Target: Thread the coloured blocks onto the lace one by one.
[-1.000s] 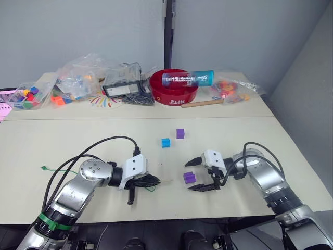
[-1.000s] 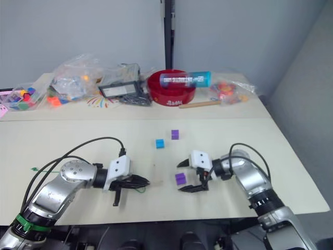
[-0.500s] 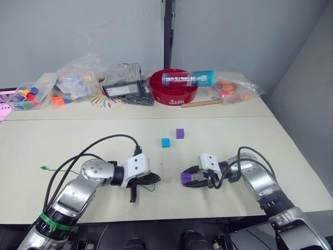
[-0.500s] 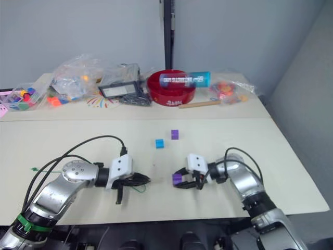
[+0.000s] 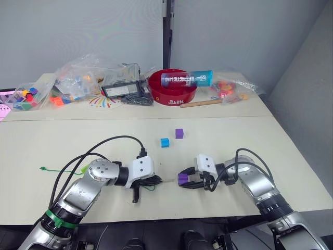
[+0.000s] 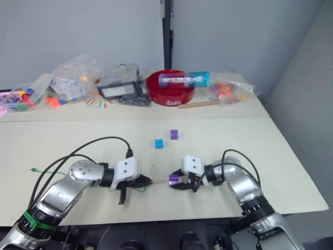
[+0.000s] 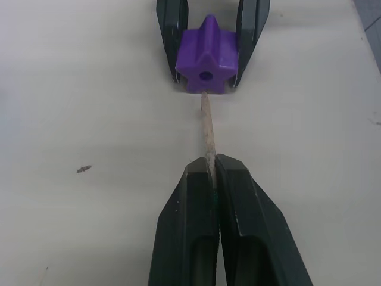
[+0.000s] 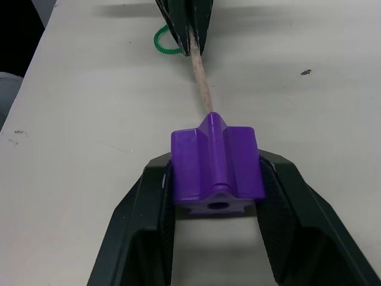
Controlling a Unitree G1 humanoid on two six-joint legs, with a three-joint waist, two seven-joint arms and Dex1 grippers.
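Left wrist view: your left end effector [image 7: 212, 173] pinches the lace [image 7: 207, 134] tip, which is just short of the hole of the purple block [image 7: 206, 55] clamped in the right end effector [image 8: 217, 205]. No block appears threaded yet; two more [image 5: 165, 142] [image 5: 179, 133] wait beyond.

I see a purple block [image 7: 206, 55], star-shaped in section with a centre hole, upright off the table, the lace's [image 5: 151, 186] pale stiff tip [image 7: 207, 134] just short of its hole. A blue block [image 5: 165, 142] and another purple block [image 5: 179, 133] lie apart beyond.

Purple block [image 6: 174, 178] in right end effector [image 6: 176, 181], near left end effector [image 6: 146, 182].
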